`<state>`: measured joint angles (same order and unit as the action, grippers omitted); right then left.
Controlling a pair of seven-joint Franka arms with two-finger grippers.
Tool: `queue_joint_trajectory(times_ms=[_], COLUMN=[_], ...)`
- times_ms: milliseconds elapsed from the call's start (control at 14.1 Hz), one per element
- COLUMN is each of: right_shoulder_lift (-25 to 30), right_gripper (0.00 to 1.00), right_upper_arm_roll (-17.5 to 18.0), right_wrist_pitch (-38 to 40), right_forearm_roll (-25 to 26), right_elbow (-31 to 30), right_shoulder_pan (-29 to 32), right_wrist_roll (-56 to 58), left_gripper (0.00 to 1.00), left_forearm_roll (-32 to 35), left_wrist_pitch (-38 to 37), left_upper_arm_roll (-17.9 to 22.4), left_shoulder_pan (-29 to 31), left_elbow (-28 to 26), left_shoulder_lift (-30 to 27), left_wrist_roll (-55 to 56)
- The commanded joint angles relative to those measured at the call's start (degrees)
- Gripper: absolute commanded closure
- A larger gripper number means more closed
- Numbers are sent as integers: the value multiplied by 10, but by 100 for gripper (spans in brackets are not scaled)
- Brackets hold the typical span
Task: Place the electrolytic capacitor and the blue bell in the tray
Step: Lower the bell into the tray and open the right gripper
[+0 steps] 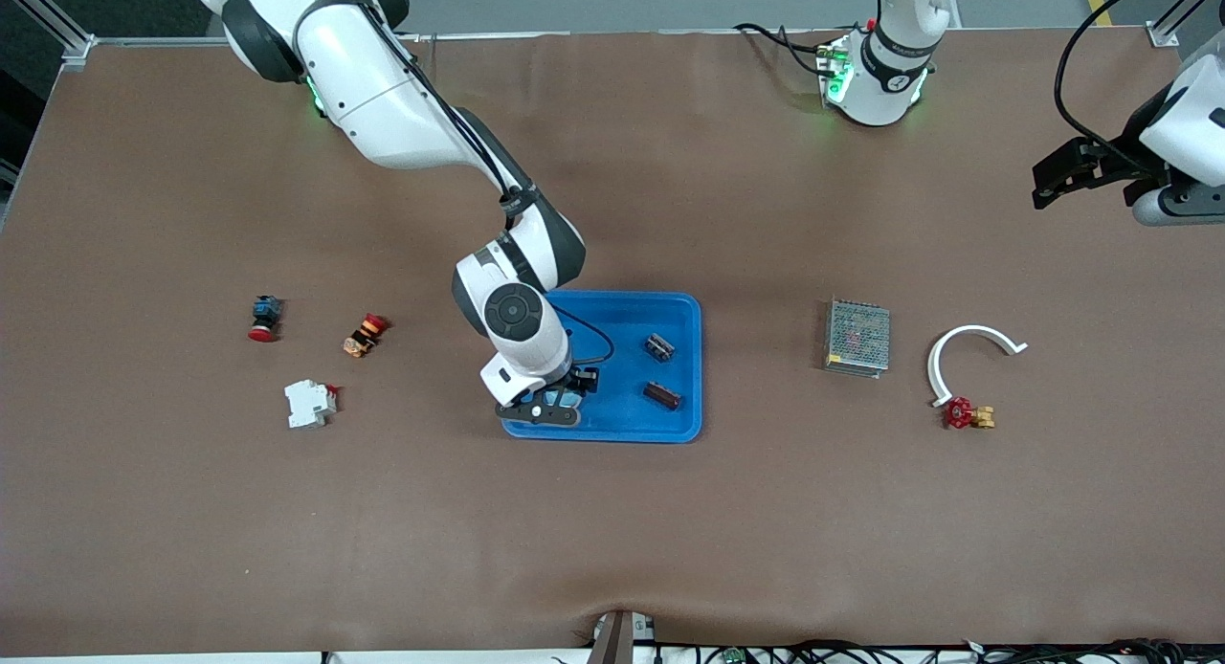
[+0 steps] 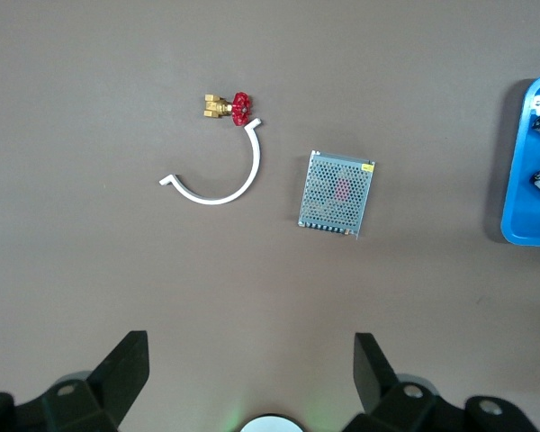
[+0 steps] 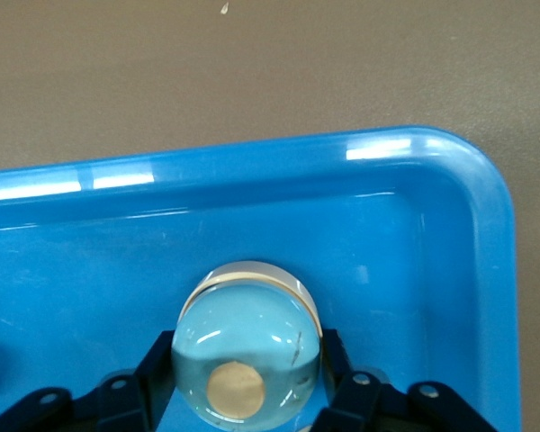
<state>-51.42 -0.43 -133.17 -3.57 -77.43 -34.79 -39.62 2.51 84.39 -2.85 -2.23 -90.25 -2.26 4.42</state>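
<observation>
The tabletop (image 1: 612, 530) carries one blue tray (image 1: 670, 310), and the right gripper (image 1: 553, 404) is down inside it at the corner nearest the front camera, toward the right arm's end. In the right wrist view a round, pale blue dome with a white rim and a tan spot, apparently the blue bell (image 3: 247, 351), sits on the tray floor between the fingers (image 3: 153, 373). The fingers stand close on both sides of it, but whether they grip it or have just let go cannot be told. So the bell is in the tray, with only the release and withdrawal left, by my judgement.

Two small dark parts (image 1: 658, 346) lie in the tray, well apart from the right fingers. Either could be the capacitor, though that cannot be confirmed, so that half of the task is uncertain.

The left gripper (image 2: 252, 378) waits in the air over bare tabletop at the left arm's end, fingers spread wide and empty.

Outside the tray, counted:
- one grey mesh box (image 1: 857, 336)
- one white curved strip (image 1: 968, 355)
- one white breaker (image 1: 309, 403)
- one red-handled brass valve (image 1: 967, 414)
- two red push buttons (image 1: 264, 318)
</observation>
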Motion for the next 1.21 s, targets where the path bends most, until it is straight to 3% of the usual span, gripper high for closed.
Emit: queue_joint_trajectory(times_ms=[0,355,780,1135], right_shoulder_lift=[-4,39,183,296], right_gripper=[0,0,0,0], right_upper_arm_roll=[3,3,3,3], right_wrist_pitch=[1,22,252,355], right_forearm_roll=[7,4,4,4], right_elbow=[18,13,1,-36], right_shoulder_pan=[4,2,2,-4], right_wrist_roll=[2,24,44,53], left_gripper=[0,0,0,0], left_forearm_roll=[-8,-7,-3,-7], left_wrist_pitch=[-4,-5,-6,-13], left_upper_arm_roll=[0,2,2,2], left_shoulder_pan=[4,9,8,20], left_elbow=[6,5,4,4], left_shoulder_lift=[0,1,-4,-13], left_wrist_roll=[-2,-1,-8,-13])
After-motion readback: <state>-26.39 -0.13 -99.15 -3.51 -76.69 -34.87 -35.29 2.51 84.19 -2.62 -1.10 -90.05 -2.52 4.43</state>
